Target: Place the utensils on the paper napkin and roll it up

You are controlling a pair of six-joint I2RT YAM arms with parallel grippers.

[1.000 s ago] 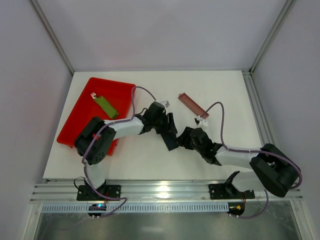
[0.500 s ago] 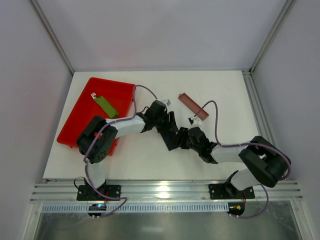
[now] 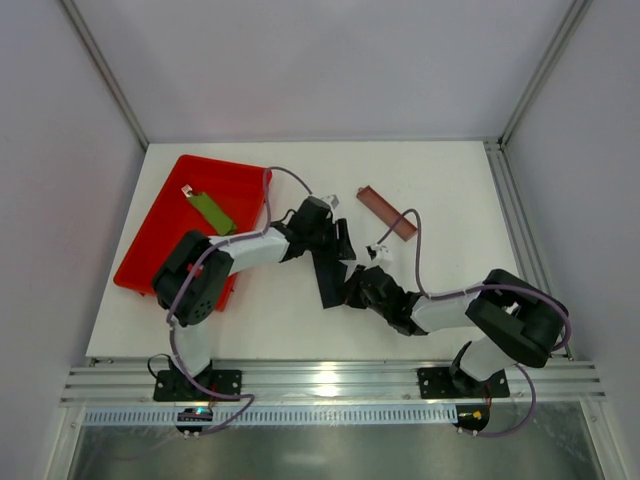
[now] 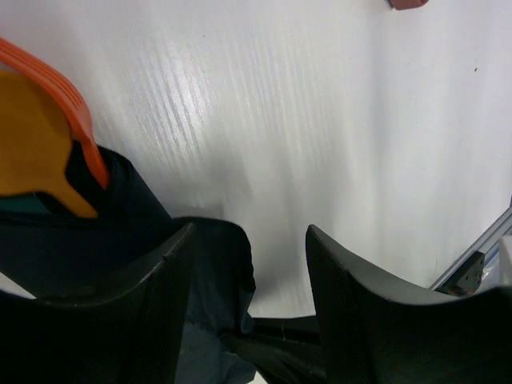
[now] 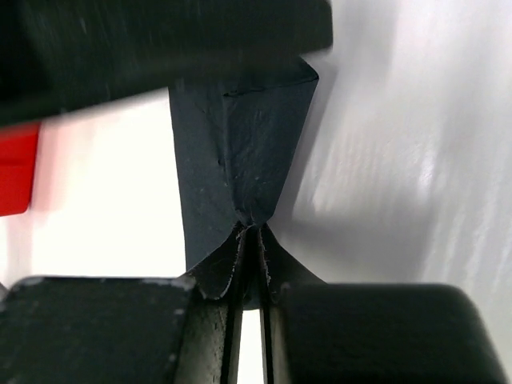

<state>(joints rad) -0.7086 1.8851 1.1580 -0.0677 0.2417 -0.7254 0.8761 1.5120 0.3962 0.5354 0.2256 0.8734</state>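
Evidently the paper napkin (image 3: pixel 328 278), a narrow strip lying near-to-far on the desk (image 3: pixel 460 190), is clamped at its near end by the right pincer (image 5: pixel 250 240), while the far end, with the utensils (image 4: pixel 36 152), is overhung by the parted left pincer (image 4: pixel 250 240).

The top external camera looks steeply down from above and behind the arm bases (image 3: pixel 195 383) over the whole tabletop (image 3: pixel 450 190), while both wrist cameras sit close, looking past their fingers (image 4: pixel 376 312) at the same paper napkin (image 5: pixel 240 144) mid-tabletop.
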